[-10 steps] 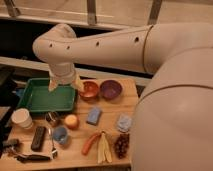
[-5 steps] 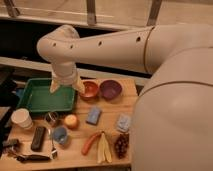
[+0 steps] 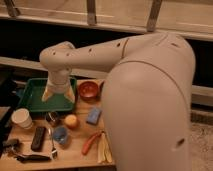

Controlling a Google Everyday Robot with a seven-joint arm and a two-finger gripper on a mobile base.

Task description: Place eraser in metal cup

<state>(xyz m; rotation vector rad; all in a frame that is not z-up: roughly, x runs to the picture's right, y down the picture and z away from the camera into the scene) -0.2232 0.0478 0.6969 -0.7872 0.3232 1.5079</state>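
The eraser [image 3: 38, 137], a black flat oblong block, lies on the wooden table near the front left. Just behind it and to the right stands the small shiny metal cup [image 3: 52, 118]. My gripper [image 3: 58, 94] hangs from the white arm over the right part of the green tray [image 3: 30, 97], behind the cup and well away from the eraser. Its two pale fingers [image 3: 47, 94] stand apart, open, and nothing is between them.
A white cup [image 3: 21, 119] stands left of the metal cup. A small blue cup [image 3: 61, 135], an orange fruit [image 3: 71, 121], a light-blue block [image 3: 93, 116], a red bowl [image 3: 88, 91], a carrot [image 3: 91, 142], a banana [image 3: 103, 148] and a dark-handled tool [image 3: 30, 157] crowd the table. My arm's bulk hides the right side.
The arm has swung further across the view and now hides the purple bowl and the table's right side. The gripper has come down a little over the tray.
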